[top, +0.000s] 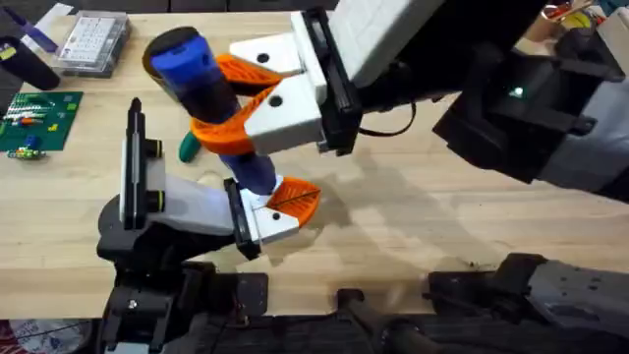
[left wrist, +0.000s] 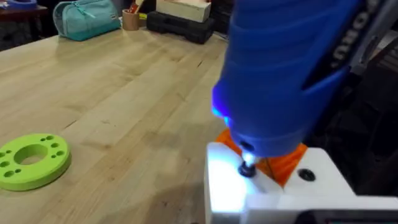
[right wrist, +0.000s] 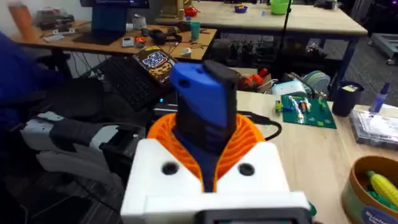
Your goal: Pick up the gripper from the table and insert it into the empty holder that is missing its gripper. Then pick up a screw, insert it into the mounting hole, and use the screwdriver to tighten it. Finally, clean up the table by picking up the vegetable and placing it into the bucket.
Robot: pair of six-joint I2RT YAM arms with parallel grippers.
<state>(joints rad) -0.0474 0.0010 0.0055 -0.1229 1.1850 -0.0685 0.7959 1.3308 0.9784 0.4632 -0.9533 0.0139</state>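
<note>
Your right gripper (top: 257, 96) was clamped on the screwdriver (top: 201, 84) (tip lit), hiding most of the vegetable (top: 189, 147); left gripper's state: closed.

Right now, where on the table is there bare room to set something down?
The table lies bare right of the screwdriver. There is another bare patch between the circuit board and the left arm. It is crowded where the right gripper holds the screwdriver, beside the vegetable.

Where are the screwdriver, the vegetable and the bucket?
screwdriver (top: 197, 74): overhead view, blue body.
vegetable (top: 188, 147): overhead view, exposed teal end beside the screwdriver.
bucket (right wrist: 359, 194): right wrist view, outer wall.
</note>
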